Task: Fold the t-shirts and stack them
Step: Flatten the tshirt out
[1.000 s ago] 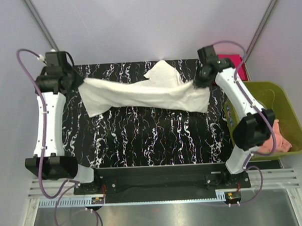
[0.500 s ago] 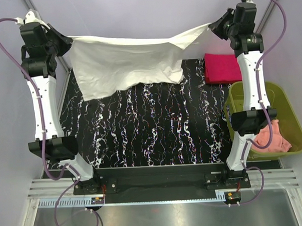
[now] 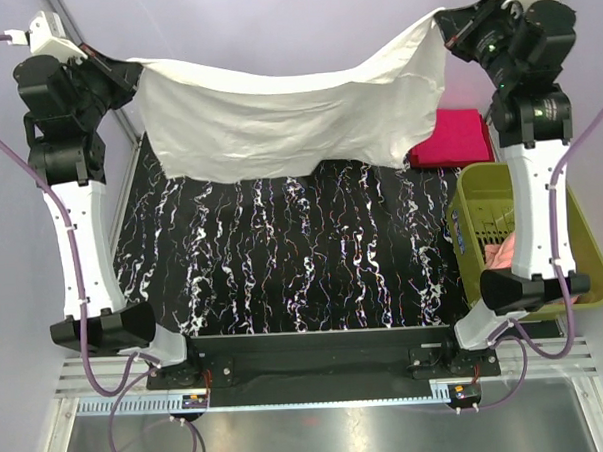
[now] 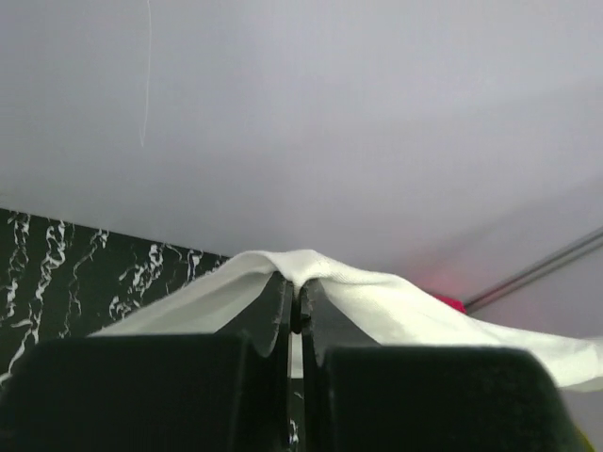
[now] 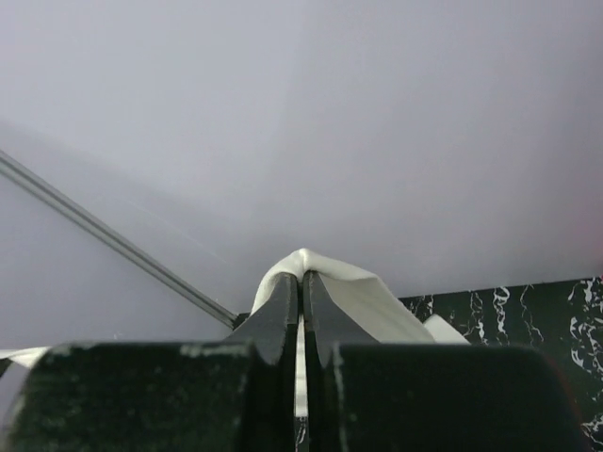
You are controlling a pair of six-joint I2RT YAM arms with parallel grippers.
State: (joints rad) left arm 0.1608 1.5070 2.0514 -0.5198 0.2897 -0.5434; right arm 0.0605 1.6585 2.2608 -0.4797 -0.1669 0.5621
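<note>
Above the table (image 3: 304,276), raised left end effector (image 3: 127,69) and right end effector (image 3: 449,25) clamp t-shirt (image 3: 287,122).

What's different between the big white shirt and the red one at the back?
The white shirt hangs in the air, stretched between the left gripper and the right gripper; the red shirt lies on the table, held by neither. The white shirt is spread wide and wrinkled; the red shirt looks like a small folded pad. Both are soft cloth.
</note>
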